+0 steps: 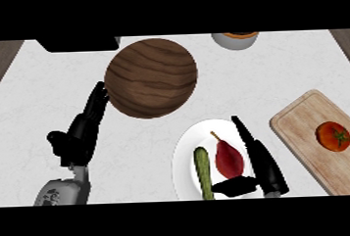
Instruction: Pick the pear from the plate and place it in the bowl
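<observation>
1. There is one view only, taken as from the robot's head, so no second view shares any part of the scene.
2. It looks steeply down onto the white tabletop [278, 72], facing away from the robot's body.
3. Both forearms come in from the lower edge: the left robot hand [81, 130] at the view's left, the right robot hand [258, 158] at its right, unmirrored.
4. It stands near enough that the wooden bowl [151, 77], white plate [186, 158] and cutting board [309, 130] fill much of the frame.
5. The far edge cuts off a cup [235, 39] and a dark object [77, 43]; wooden strips show at both upper corners.
</observation>
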